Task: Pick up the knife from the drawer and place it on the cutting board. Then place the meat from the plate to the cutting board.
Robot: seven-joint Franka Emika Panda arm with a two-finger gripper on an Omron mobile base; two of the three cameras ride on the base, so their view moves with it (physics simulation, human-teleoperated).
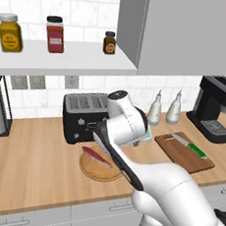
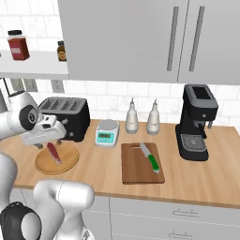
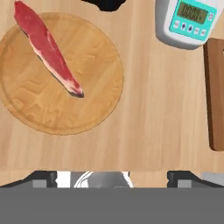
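Gripper (image 3: 112, 175) wide open, holding nothing, hanging just above the plate (image 3: 98, 109). On it, the meat (image 3: 48, 52): probably soft, floppy, slick, so best pinched across the thick middle. Farther off, knife (image 2: 150, 158) already on cutting board (image 2: 136, 171).

Knife (image 2: 150, 158) on cutting board (image 2: 136, 168), meat (image 3: 47, 49) on plate (image 3: 87, 109)
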